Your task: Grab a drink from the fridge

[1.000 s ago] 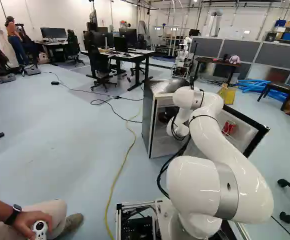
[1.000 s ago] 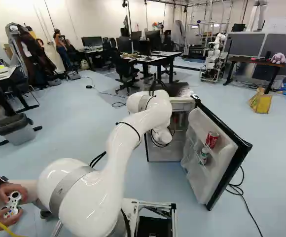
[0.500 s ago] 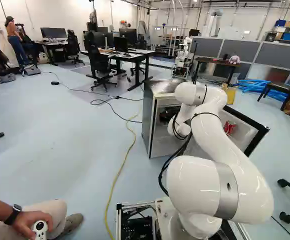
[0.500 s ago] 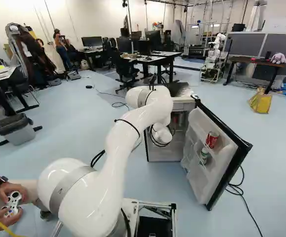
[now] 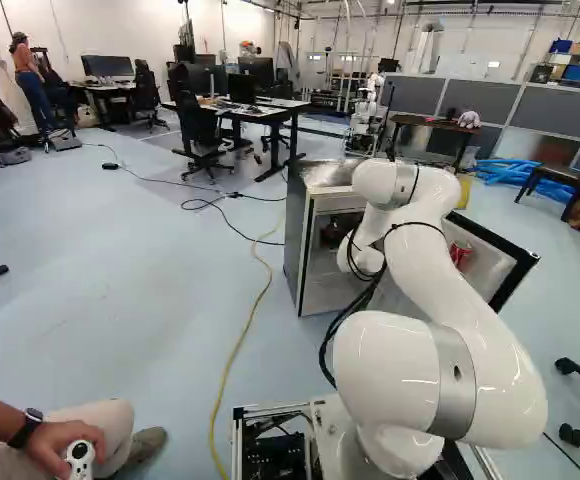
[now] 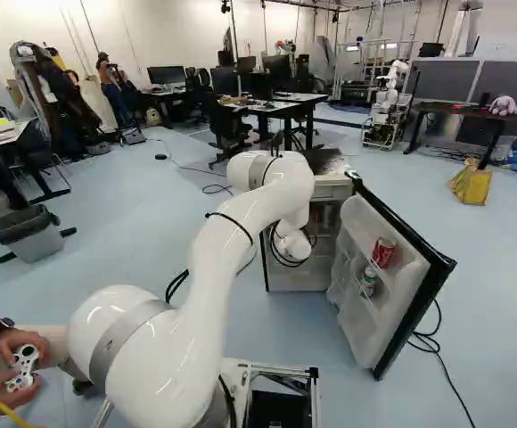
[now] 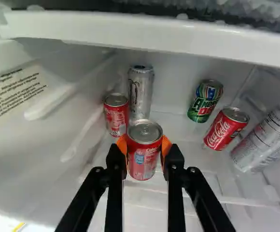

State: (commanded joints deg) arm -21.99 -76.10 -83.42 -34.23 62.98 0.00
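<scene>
Arm: white, reaching from its joint near me into the fridge [image 6: 281,281].
Floor: pale blue and smooth, with a yellow cable [image 5: 236,345] snaking over it.
Door: swung wide open [image 6: 399,276], a red can [image 6: 383,252] and a green can [image 6: 368,282] in its racks.
Tool: inside the fridge [image 5: 338,230], its orange pads closed in against both sides of the drink, parted by the can's width.
Drink: a red can [image 7: 144,157] upright between the pads; whether it touches the shelf I can't tell.
Shelf: whitish [image 7: 178,133]; beyond the drink, a second red can [image 7: 116,116] beside a tall silver can [image 7: 140,92], and across from them three more cans.
Room: desks [image 5: 270,113] with monitors behind the fridge, another robot [image 6: 387,107], grey partitions [image 5: 505,105], pale walls.
</scene>
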